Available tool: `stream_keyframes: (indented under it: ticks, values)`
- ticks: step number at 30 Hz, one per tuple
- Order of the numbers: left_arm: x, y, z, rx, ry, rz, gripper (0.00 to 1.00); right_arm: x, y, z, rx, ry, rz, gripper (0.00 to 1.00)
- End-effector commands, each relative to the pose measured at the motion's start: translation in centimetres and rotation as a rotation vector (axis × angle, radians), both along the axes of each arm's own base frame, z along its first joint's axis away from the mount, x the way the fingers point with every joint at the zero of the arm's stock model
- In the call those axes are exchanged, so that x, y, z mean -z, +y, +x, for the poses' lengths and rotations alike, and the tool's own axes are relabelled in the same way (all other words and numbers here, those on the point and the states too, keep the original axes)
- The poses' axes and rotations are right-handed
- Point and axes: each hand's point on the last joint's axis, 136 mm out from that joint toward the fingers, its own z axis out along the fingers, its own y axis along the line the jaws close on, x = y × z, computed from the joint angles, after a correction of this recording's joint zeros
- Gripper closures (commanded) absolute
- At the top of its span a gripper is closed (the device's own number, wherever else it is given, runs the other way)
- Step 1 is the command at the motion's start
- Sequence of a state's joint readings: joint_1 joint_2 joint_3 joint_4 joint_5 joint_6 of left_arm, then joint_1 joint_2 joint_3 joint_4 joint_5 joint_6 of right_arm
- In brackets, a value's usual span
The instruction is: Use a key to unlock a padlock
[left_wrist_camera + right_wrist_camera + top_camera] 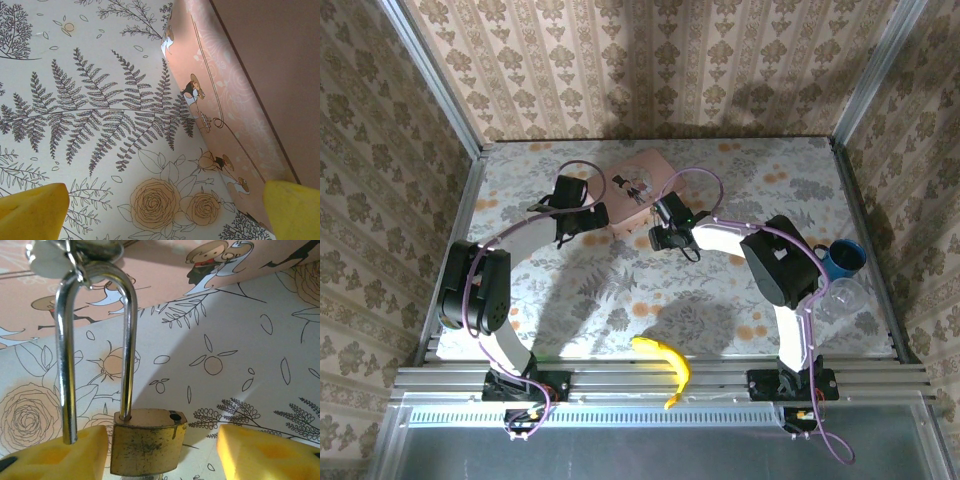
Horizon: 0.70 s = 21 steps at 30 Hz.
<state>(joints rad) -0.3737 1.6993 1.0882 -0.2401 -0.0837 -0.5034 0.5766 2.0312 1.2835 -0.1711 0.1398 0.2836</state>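
Padlock (148,442): in the right wrist view the brass body hangs by its shackle low in the frame, between the right gripper's (160,452) yellow pads (55,455). The pads are set wide apart. The body lies close beside the pad on the left of that view and well apart from the other.

Shackle (95,340): silvery, unlatched. One leg is seated in the body. The other is out, and its free end overlaps the nearer pad. The vacant hole shows dark on top of the body. A silvery metal piece (47,257) sits at the shackle's bend; cannot tell what it is.

Pink tin (640,188): just beyond the shackle, printed with small cartoon figures.

Left gripper (160,215): yellow fingertips (30,212) spread wide, nothing between them. It hangs over bare cloth with the tin's long side just beside it.

Surface: table (720,310) covered in a pale cloth printed with ferns, roses and orange blossoms.

- Banana (665,365) at the near edge, between the two arm bases.
- Blue cup (845,258) and clear cup (847,297) at the right edge, close together.

Room: beige damask wallpaper (650,60) on three sides, and aluminium rails (660,385) framing the table.
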Motion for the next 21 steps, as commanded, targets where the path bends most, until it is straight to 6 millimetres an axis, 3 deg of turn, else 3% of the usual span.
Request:
stream_keyframes:
  ticks: [1, 10, 17, 21]
  values:
    - [0.8, 0.2, -0.3, 0.002, 0.032, 0.024, 0.0, 3.0, -1.2, -0.5, 0.007, 0.056, -0.056, 0.46]
    - [0.6, 0.4, -0.3, -0.001, 0.029, 0.024, 0.0, 3.1, -2.1, -0.7, 0.006, 0.078, 0.064, 0.74]
    - [0.1, 0.2, -0.3, 0.008, 0.02, 0.016, 0.0, 2.3, -1.5, -1.3, -0.036, 0.065, 0.115, 0.96]
    - [-0.4, 0.0, -0.4, 0.013, 0.01, 0.009, 0.0, 2.1, -1.3, -1.7, -0.043, 0.067, 0.134, 1.0]
